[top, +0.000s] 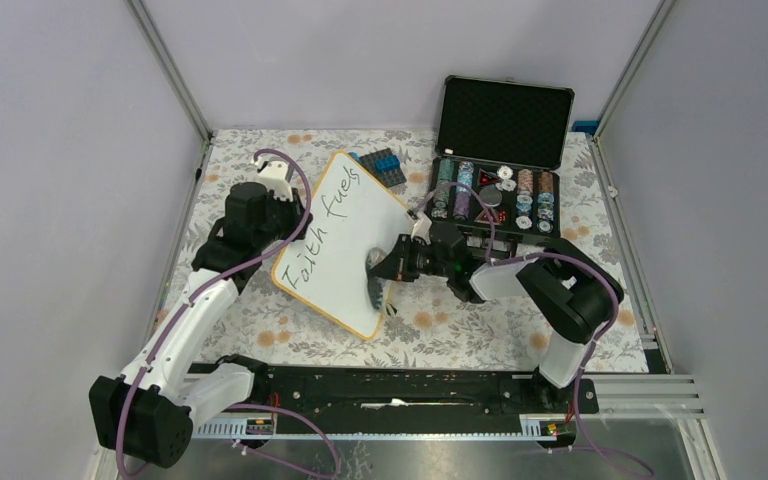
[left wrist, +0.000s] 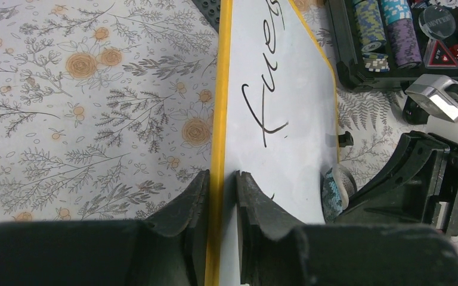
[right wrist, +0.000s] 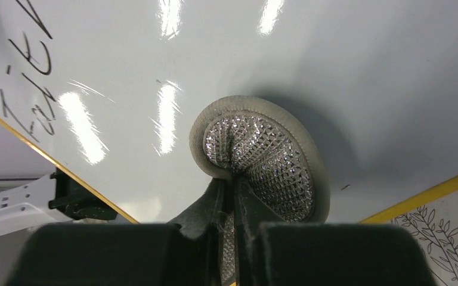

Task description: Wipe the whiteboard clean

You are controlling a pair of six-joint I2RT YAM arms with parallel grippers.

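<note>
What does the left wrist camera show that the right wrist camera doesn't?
Only left wrist: the left gripper clamped on the yellow rim of the whiteboard, and the chip case beyond it. Both: the whiteboard with black handwriting on it, and the right gripper pinching the round eraser pad at the board's face.
</note>
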